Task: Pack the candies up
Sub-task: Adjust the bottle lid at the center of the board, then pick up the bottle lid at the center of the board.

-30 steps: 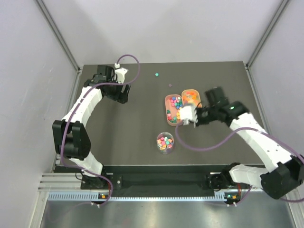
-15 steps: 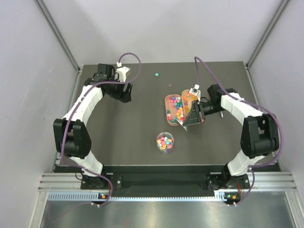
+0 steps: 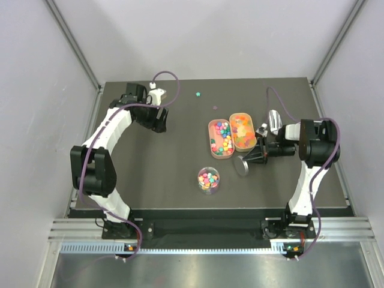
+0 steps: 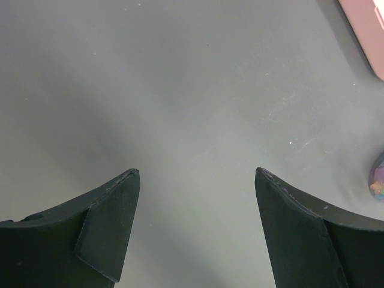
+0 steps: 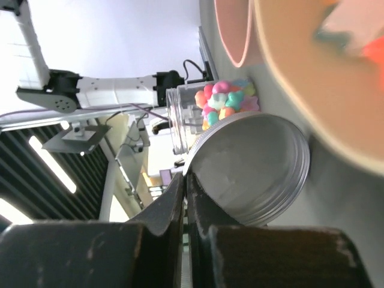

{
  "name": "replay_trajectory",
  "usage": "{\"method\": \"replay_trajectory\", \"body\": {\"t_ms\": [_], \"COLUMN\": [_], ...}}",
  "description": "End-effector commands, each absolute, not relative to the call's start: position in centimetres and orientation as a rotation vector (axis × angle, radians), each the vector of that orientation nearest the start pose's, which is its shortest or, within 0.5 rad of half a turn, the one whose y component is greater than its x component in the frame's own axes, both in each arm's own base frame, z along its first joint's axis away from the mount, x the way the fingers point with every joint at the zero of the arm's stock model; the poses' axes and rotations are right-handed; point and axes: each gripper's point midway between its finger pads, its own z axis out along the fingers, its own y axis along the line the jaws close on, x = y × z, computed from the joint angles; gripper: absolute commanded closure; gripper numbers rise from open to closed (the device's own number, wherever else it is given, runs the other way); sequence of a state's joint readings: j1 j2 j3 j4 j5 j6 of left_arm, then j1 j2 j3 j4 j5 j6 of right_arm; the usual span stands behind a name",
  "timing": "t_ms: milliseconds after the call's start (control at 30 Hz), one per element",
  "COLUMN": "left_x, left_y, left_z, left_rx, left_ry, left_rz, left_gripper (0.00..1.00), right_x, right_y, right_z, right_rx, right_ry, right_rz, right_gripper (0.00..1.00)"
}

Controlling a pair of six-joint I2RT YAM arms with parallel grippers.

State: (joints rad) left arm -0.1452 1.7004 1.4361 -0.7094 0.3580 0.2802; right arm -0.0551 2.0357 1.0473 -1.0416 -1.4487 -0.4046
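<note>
The candies are tiny bright sweets. Some fill an open clear jar (image 3: 209, 179) near the front; more lie in two oval orange trays (image 3: 221, 137) (image 3: 242, 131). My right gripper (image 3: 252, 158) is low beside the trays and shut on the rim of a round metal lid (image 3: 241, 166). In the right wrist view the shut gripper (image 5: 186, 177) pinches the lid's (image 5: 252, 168) edge, with the jar (image 5: 180, 117) and its candies (image 5: 222, 99) behind. A metal scoop (image 3: 275, 122) lies by the right arm. My left gripper (image 3: 157, 120) (image 4: 197, 174) is open and empty over bare table.
Two loose candies (image 3: 197, 93) (image 3: 215, 108) lie behind the trays. In the left wrist view a tray corner (image 4: 366, 24) and the jar's edge (image 4: 378, 180) show at the right. Grey walls enclose the dark table (image 3: 156, 174).
My right arm has turned almost on the spot, and the gripper has come down with the lid beside the trays. The left arm has hardly moved.
</note>
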Motion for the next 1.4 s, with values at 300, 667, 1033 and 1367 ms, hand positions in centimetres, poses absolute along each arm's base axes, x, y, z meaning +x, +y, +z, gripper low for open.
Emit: {"method": "replay_trajectory", "body": {"t_ms": [300, 667, 1033, 1367], "left_x": [40.8, 40.7, 41.0, 41.4], "left_y": [-11.4, -12.3, -12.3, -12.3], "left_z": [15.7, 15.6, 16.0, 16.8], "left_rx": [0.707, 0.737, 0.743, 0.741], "left_ry": [2.355, 2.349, 2.335, 2.317], "left_rz": [-0.384, -0.398, -0.369, -0.34], "left_gripper": [0.18, 0.18, 0.17, 0.17], "right_x": [25.8, 26.4, 28.0, 33.9], "right_y": [10.9, 6.8, 2.0, -1.4], "right_z": [8.2, 10.6, 11.0, 23.1], "right_rx": [-0.003, -0.262, -0.641, -0.801], "right_ry": [2.445, 2.451, 2.561, 1.96], "right_rz": [2.016, 1.683, 0.923, 0.162], "right_gripper": [0.74, 0.51, 0.23, 0.01]}}
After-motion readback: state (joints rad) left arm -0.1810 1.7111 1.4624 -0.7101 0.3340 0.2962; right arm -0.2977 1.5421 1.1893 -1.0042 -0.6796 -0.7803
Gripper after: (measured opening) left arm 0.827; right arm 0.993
